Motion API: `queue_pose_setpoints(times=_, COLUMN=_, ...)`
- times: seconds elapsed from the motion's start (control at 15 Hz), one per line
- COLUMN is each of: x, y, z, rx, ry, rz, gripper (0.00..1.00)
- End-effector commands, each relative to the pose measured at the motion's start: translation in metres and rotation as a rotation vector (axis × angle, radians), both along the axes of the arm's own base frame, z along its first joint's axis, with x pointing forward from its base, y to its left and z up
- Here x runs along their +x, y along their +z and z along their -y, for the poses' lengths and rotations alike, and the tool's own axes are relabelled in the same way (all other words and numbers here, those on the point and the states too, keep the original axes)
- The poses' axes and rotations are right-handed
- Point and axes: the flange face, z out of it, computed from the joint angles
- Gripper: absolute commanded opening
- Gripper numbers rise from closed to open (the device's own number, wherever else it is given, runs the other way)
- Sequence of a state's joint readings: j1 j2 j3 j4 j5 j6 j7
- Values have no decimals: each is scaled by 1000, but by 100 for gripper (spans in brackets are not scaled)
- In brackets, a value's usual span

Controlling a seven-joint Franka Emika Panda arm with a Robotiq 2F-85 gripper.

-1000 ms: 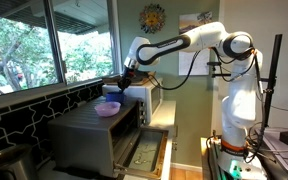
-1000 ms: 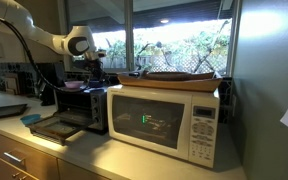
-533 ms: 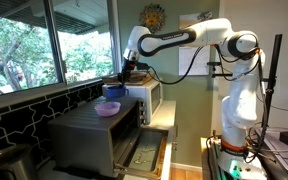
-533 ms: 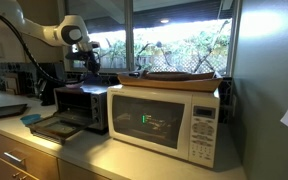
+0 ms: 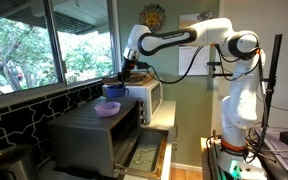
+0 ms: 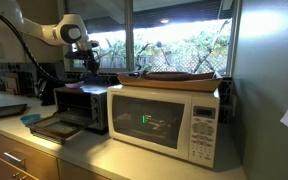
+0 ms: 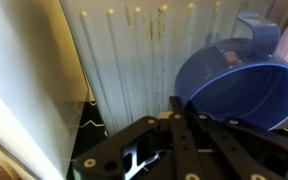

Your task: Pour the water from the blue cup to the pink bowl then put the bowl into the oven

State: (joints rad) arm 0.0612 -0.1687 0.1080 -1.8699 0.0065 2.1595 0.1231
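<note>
Gripper (image 7: 177, 104) clamped on blue cup (image 7: 239, 95) rim | pink bowl (image 5: 107, 108) near, on oven (image 5: 89, 135) top | advice: tilt slowly, lip over bowl centre

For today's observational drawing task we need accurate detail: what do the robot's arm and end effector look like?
The arm is white, built of rounded tubular segments with dark bands at the joints. A thin black cable hangs along it. The end effector is black, with angular links.
</note>
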Motion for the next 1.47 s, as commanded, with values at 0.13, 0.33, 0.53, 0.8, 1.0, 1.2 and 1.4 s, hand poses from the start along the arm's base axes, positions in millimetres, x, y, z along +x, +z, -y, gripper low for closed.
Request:
queue_pose_setpoints(times=0.13, x=-14, y=33, z=-24, rx=-139, ry=111, rz=64, gripper=1)
queue_pose_setpoints(times=0.33, x=-21, y=46, z=-49, rx=-222, ry=194, rz=84, gripper=1)
queue_pose_setpoints(times=0.53, x=-28, y=56, z=-73, rx=-309, ry=269, rz=73, gripper=1)
queue_pose_setpoints(times=0.8, x=-37, y=59, z=-98, rx=-449, ry=309, rz=39, gripper=1)
queue_pose_setpoints(times=1.0, x=-38, y=58, z=-114, rx=-523, ry=316, rz=55, gripper=1)
queue_pose_setpoints(times=1.2, x=-34, y=54, z=-127, rx=-567, ry=304, rz=80, gripper=1)
queue_pose_setpoints(times=1.4, x=-31, y=49, z=-138, rx=-609, ry=297, rz=94, gripper=1)
